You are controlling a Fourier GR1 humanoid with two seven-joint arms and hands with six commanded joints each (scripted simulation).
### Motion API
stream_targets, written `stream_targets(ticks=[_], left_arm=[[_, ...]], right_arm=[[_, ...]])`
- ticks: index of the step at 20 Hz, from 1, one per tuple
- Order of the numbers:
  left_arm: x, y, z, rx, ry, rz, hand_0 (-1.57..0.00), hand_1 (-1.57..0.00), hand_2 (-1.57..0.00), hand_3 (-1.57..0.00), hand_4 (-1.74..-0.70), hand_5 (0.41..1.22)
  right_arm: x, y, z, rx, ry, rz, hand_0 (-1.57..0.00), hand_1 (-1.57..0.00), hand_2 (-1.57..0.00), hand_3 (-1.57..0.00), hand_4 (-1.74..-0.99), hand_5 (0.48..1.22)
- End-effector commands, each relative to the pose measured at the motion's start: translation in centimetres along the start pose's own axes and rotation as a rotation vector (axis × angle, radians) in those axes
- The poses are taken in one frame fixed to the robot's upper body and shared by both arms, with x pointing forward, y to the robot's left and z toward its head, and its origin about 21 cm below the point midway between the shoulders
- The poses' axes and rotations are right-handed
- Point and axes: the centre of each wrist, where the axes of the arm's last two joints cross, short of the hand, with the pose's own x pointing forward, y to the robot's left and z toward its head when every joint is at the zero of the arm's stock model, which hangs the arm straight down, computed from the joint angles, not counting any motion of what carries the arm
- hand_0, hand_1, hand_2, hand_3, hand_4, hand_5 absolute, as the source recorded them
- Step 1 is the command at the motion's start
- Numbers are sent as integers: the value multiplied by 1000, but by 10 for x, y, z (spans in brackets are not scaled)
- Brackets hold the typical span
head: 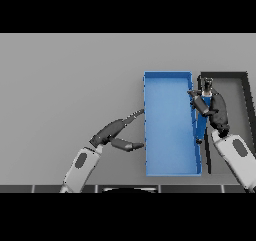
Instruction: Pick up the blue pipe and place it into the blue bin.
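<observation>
The blue bin (170,80) is a long open box in the middle right of the table. My right hand (216,111) hovers over the bin's right wall, at the left edge of a black tray (240,76). Its fingers (201,104) are curled round a small dull bluish pipe (207,86), whose dark-tipped end sticks out beyond the hand on the far side. Only part of the pipe is hidden by the hand. My left hand (116,130) lies open just left of the bin, one straight finger reaching to the bin's left wall.
The black tray sits right against the bin's right side and runs to the view's right edge. Grey tabletop spreads out to the left and behind the bin.
</observation>
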Motion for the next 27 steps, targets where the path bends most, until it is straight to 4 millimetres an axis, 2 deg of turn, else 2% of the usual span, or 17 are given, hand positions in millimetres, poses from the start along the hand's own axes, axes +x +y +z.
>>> stream_targets(ticks=[1,3,4,6,9,14,18,27], left_arm=[[2,0,-2,7,-10,1,1,1,1,1,-878,422],[-2,2,1,12,0,7,1,1,1,1,-878,427],[-1,2,0,6,4,10,1,1,1,1,-878,428],[-3,1,2,10,6,13,1,1,1,1,-881,429],[0,-1,1,4,3,14,1,1,1,1,-886,428],[1,-3,5,10,-9,9,1,1,1,1,-885,428],[0,-4,3,9,1,5,1,1,1,1,-888,429],[-8,3,5,16,2,-1,1,1,1,1,-885,431]], right_arm=[[-3,1,-3,-5,49,21,-937,-855,-856,-504,-1503,1221],[-3,2,-4,46,80,88,-599,-547,-548,-322,-1337,1221],[-4,6,-5,70,84,130,-479,-437,-438,-258,-1275,1186],[-15,2,-6,106,188,209,-306,-279,-280,-164,-1175,1084],[-26,-2,-7,142,322,308,-156,-143,-143,-84,-1083,934],[-22,3,-8,184,381,409,-51,-46,-46,-27,-1051,787],[-22,6,-9,177,386,416,-20,-18,-18,-10,-1033,696],[-19,10,-8,191,387,433,-6,-5,-5,-3,-1022,643]])
